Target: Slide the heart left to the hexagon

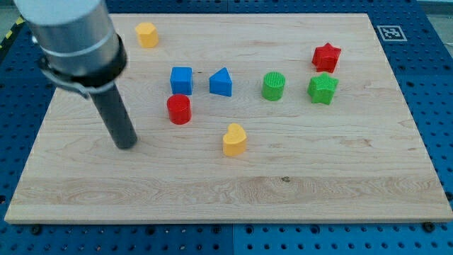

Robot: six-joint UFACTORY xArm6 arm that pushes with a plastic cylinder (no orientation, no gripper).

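The yellow heart (234, 139) lies near the board's middle, below the other blocks. The yellow hexagon (146, 34) sits near the top edge at the view's upper left. My tip (127, 145) rests on the board at the view's left, well to the left of the heart and far below the hexagon, touching no block. The red cylinder (179, 109) is the nearest block to my tip, up and to its right.
A blue cube (181, 80) and a blue triangle (221, 82) stand above the red cylinder. A green cylinder (273, 86), a green star (323, 88) and a red star (326, 57) are at the view's right. The wooden board (226, 198) lies on a blue pegboard.
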